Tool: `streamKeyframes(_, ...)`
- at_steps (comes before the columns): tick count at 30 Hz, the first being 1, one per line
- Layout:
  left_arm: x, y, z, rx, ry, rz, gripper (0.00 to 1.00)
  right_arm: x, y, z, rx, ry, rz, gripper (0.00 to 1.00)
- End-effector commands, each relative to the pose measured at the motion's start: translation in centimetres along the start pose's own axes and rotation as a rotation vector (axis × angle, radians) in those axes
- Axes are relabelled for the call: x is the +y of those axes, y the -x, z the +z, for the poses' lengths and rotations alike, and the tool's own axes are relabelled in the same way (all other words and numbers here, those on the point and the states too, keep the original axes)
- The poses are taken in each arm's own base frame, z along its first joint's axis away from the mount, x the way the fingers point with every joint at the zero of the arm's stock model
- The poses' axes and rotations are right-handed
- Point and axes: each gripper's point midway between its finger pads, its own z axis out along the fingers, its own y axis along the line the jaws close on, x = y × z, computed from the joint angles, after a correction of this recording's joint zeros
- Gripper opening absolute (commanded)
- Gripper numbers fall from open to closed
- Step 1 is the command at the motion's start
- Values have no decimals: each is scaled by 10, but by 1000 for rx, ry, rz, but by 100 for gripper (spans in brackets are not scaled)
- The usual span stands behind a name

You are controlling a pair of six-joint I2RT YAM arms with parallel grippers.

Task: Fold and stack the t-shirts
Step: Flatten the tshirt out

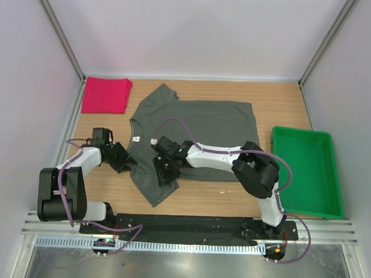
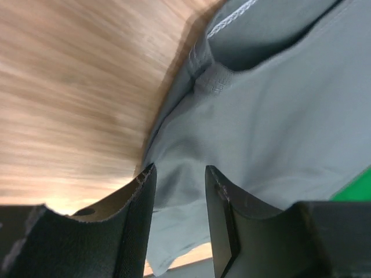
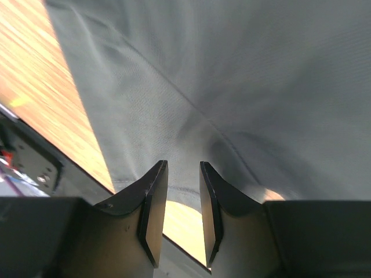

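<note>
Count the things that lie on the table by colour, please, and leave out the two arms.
dark grey t-shirt: 1
pinkish-red t-shirt: 1
green tray: 1
Total: 3

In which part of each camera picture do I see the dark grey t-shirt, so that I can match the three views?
Top external: the dark grey t-shirt lies spread in the centre of the picture.
Left wrist: it fills the right half.
Right wrist: it fills most of the picture, centre and right.
Shared landmark: the wooden table, bare to the left of the shirt in both wrist views.
</note>
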Motion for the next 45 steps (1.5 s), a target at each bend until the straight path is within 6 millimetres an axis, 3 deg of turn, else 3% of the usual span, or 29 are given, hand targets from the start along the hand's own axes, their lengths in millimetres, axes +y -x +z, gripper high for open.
streamKeyframes(1, 15, 10, 11, -33, 35, 21, 42, 15, -16, 12, 28, 30, -35, 35)
streamKeyframes(3, 21, 12, 16, -10, 51, -14, 42, 21, -24, 15, 53, 27, -55, 35)
streamKeyframes(6, 20, 23, 10, -11, 65, -34, 43, 26, -18, 7, 35, 29, -55, 35)
streamKeyframes(7, 20, 24, 5, -10, 73, -41, 45, 29, -13, -4, 8, 33, -63, 36)
streamKeyframes(10, 10, 32, -18, -76, 53, -45, 47, 16, 0, -26, -40, -12, -41, 41)
streamKeyframes(11, 5, 32, -24, -92, 38, -71, 49, 11, 6, -42, -72, -19, -20, 44)
streamKeyframes(12, -1, 32, -36, -122, 5, -79, 52, -7, 13, -59, -107, -61, 27, 47)
streamKeyframes(13, -4, 31, -41, -134, -6, -91, 53, -25, 14, -59, -102, -97, 58, 49)
streamKeyframes(14, -9, 29, -47, -147, -27, -118, 54, -34, 20, -74, -136, -105, 91, 50)
streamKeyframes(15, -11, 28, -51, -159, -41, -125, 55, -63, 32, -87, -175, -159, 155, 53)
streamKeyframes(16, -15, 29, -57, -170, -57, -122, 56, -80, 31, -93, -184, -191, 188, 58)
streamKeyframes(18, -18, 26, -56, -146, -53, -110, 57, -108, 42, -111, -235, -234, 219, 63)
streamKeyframes(19, -21, 29, -56, -151, -59, -106, 58, -139, 55, -123, -283, -318, 258, 66)
streamKeyframes(21, -35, 40, -56, -179, -95, -63, 59, -168, 65, -133, -288, -386, 264, 68)
streamKeyframes(23, -57, 53, -57, -196, -114, 4, 61, -203, 90, -151, -345, -487, 295, 71)
streamKeyframes(25, -74, 65, -53, -221, -103, 103, 63, -230, 109, -155, -350, -545, 317, 74)
streamKeyframes(29, -127, 86, -27, -187, -98, 232, 65, -295, 139, -160, -366, -602, 417, 77)
streamKeyframes(32, -144, 97, -5, -180, -83, 298, 65, -329, 156, -154, -358, -652, 429, 79)
streamKeyframes(33, -152, 108, 11, -176, -78, 307, 65, -343, 156, -156, -347, -678, 441, 79)
streamKeyframes(34, -156, 111, 19, -171, -77, 320, 66, -351, 167, -161, -368, -691, 443, 79)
streamKeyframes(36, -159, 120, 37, -162, -61, 337, 65, -375, 166, -153, -348, -732, 450, 79)
streamKeyframes(37, -158, 126, 55, -146, -41, 335, 65, -381, 171, -155, -359, -736, 451, 79)
streamKeyframes(40, -153, 136, 85, -123, 1, 328, 64, -403, 173, -146, -363, -742, 470, 78)
streamKeyframes(45, -156, 149, 118, -88, 32, 336, 63, -435, 169, -126, -343, -761, 511, 79)
